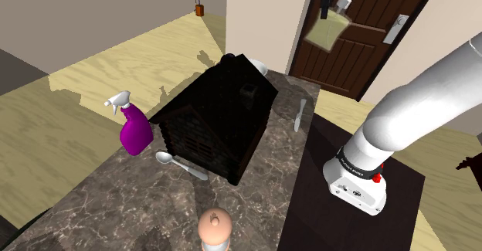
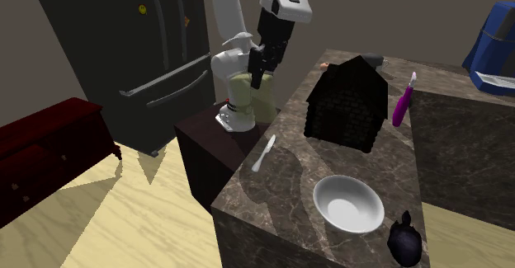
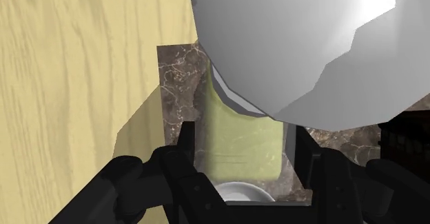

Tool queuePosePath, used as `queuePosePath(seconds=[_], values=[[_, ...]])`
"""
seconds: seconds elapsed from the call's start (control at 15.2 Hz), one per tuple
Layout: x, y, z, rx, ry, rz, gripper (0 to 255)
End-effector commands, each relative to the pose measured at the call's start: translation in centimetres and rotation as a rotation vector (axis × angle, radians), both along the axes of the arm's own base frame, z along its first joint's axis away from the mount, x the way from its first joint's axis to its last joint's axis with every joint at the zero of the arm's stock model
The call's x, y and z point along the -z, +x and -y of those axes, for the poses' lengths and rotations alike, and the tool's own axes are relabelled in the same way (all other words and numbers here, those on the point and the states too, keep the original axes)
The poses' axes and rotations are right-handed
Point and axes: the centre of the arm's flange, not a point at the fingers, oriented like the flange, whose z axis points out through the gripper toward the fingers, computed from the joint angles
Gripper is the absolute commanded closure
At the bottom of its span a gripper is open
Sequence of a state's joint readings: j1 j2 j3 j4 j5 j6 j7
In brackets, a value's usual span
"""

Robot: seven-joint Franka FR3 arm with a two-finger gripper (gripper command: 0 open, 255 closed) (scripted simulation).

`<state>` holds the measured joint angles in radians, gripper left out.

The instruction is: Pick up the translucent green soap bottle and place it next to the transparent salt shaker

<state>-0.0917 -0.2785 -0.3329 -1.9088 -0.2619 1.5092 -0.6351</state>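
Note:
The translucent green soap bottle (image 1: 327,32) with a white pump hangs tilted high in the air in front of a brown door, well off the counter. My gripper (image 1: 330,6) is shut on it. In the wrist view the two black fingers (image 3: 185,150) clasp the green bottle (image 3: 241,136) from both sides, with the arm's white shell above it. In the second exterior view the gripper (image 2: 259,67) holds the bottle (image 2: 244,90) above the stand. The salt shaker (image 1: 214,228), with a peach-coloured top, stands at the marble counter's (image 1: 131,203) near edge.
A black house-shaped box (image 1: 220,118) fills the counter's middle. A purple spray bottle (image 1: 133,127) and a spoon (image 1: 181,164) lie beside it, a knife (image 1: 299,113) on its other side. A white bowl (image 2: 347,203) and a small dark object (image 2: 404,238) sit at the far end.

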Motion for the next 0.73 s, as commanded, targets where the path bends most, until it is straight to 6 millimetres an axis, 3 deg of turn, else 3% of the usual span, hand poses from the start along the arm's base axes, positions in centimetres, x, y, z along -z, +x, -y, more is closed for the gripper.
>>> queuePosePath(seconds=[0.0,0.4,0.66], values=[[-1.1,0.1,0.1,0.000,0.000,0.000,255],[-3.8,0.1,0.0,0.000,0.000,0.000,255],[-3.9,-1.6,-4.9,0.000,0.000,0.000,255]])
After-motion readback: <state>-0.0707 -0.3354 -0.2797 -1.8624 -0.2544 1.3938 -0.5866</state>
